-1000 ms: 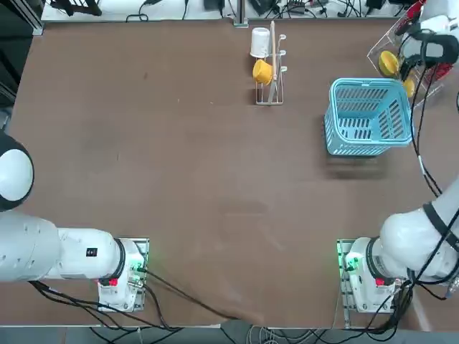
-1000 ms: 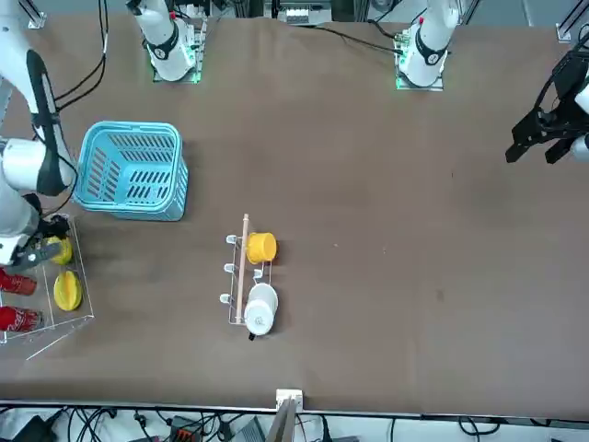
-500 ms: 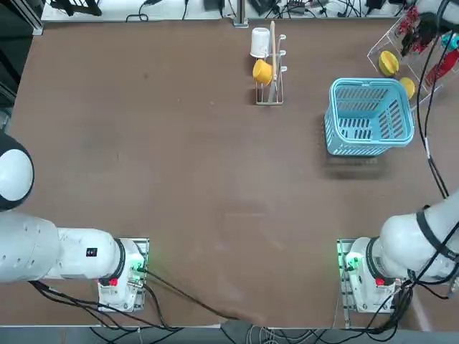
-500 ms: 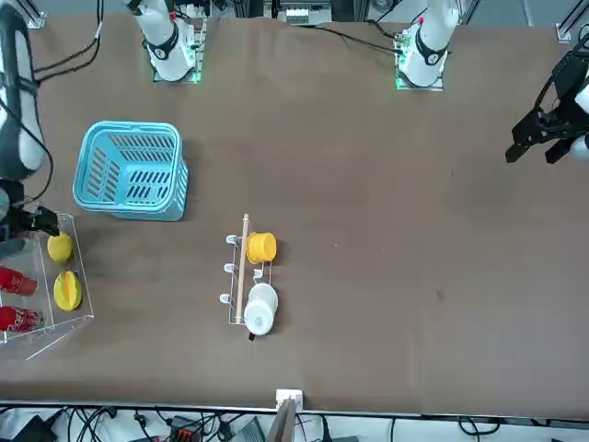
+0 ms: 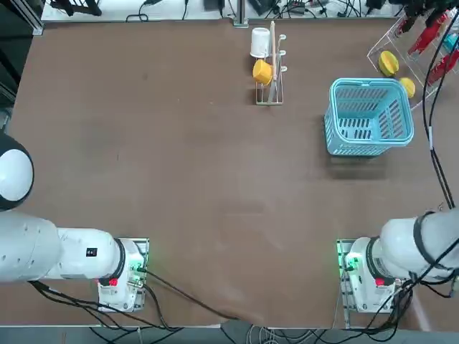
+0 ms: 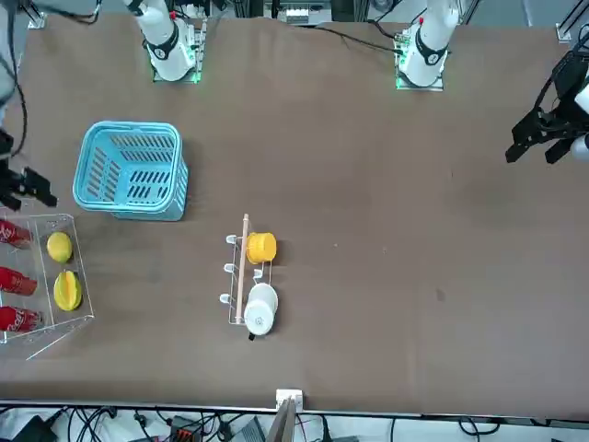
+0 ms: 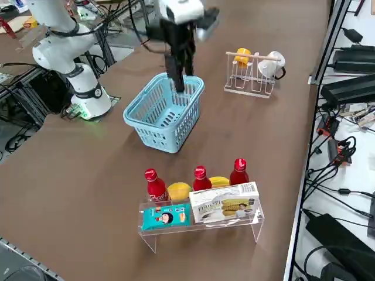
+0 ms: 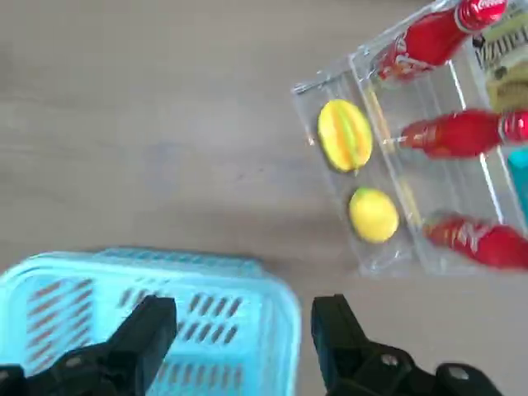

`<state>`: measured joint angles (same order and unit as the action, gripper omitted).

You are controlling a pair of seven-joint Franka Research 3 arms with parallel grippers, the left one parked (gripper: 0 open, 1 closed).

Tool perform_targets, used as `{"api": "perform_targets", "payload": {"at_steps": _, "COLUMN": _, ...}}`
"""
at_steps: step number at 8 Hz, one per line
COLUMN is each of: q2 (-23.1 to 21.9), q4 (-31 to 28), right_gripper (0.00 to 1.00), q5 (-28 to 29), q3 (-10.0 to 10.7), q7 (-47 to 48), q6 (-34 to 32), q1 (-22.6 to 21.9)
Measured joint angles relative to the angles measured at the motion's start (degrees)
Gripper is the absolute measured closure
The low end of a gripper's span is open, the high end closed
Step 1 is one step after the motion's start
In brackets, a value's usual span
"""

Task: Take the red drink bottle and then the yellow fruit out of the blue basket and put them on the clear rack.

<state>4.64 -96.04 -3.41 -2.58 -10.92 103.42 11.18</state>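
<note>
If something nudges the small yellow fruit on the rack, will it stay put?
The yellow fruit is round and smooth, so it would probably roll. The clear rack walls and a red drink bottle close by should likely stop it.

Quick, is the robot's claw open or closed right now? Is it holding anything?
Right gripper: open, holding nothing, above the blue basket.

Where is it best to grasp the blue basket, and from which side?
Grip the thick rim of the blue basket on one wall, straight from above: it stands upright, mouth upward, so one finger goes inside, one outside. The open right claw hangs above its edge.
</note>
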Motion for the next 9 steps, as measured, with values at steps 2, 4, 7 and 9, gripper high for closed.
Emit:
{"api": "perform_targets", "payload": {"at_steps": 2, "q2": -6.5, "q4": 0.0, "right_gripper": 0.0, "q5": 0.0, "q3": -0.2, "q7": 5.4, "q6": -7.4, "q1": -2.7}}
{"api": "perform_targets", "payload": {"at_steps": 4, "q2": -10.8, "q4": -0.2, "right_gripper": 0.0, "q5": 0.4, "q3": -0.2, "q7": 7.7, "q6": -12.4, "q1": -3.9}}
{"api": "perform_targets", "payload": {"at_steps": 7, "q2": -13.7, "q4": -0.8, "right_gripper": 0.0, "q5": 4.7, "q3": -0.1, "q7": 8.3, "q6": -15.2, "q1": -3.9}}
{"api": "perform_targets", "payload": {"at_steps": 9, "q2": -13.4, "q4": -1.1, "right_gripper": 0.0, "q5": 6.7, "q3": -0.1, "q7": 10.6, "q6": -13.8, "q1": -5.3}}
